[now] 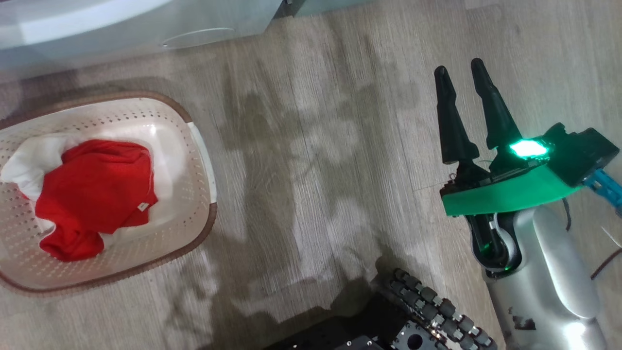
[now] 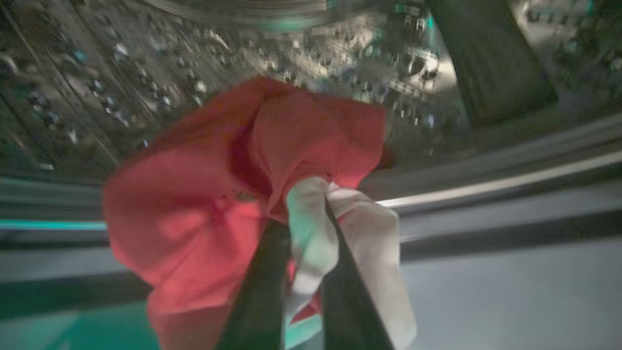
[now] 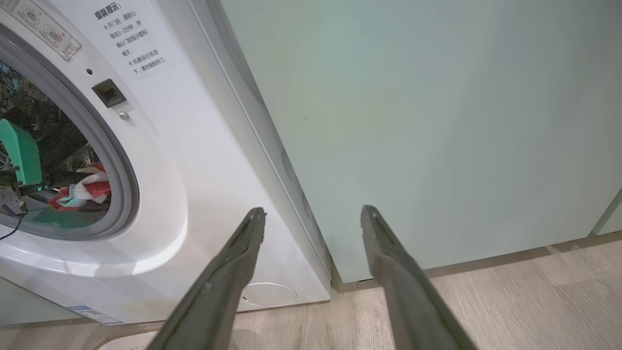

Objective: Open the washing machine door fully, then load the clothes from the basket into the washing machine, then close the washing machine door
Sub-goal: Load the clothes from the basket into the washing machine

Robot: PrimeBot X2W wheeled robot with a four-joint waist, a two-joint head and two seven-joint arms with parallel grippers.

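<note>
We see the left end effector (image 2: 305,218) clamped on a red garment (image 2: 194,214). Its two dark fingers stand close together with a white fold of that garment pinched between them, and the red part bunches out to the left of the fingers. It hangs in front of the perforated steel drum (image 2: 146,73), so this garment is at the mouth of the washing machine (image 3: 204,160). The left wrist view is blurred, and we cannot tell whether the cloth touches the drum wall.

The right end effector (image 1: 459,67) is spread wide and holds nothing. It hovers over the wooden floor (image 1: 316,146), well apart from the basket (image 1: 204,160).

The basket sits on the floor near the foot of the washing machine, with more clothes (image 1: 97,194) in it: a red piece lying on a white one.

From the right wrist we see the machine's white front and grey gasket (image 3: 124,160). Through the opening we see red and white cloth beside a green part of the left arm (image 3: 19,150). A pale green cabinet (image 3: 437,121) stands right against the machine's side. The head view adds the basket and our wheeled base (image 1: 432,311) at its bottom edge.
</note>
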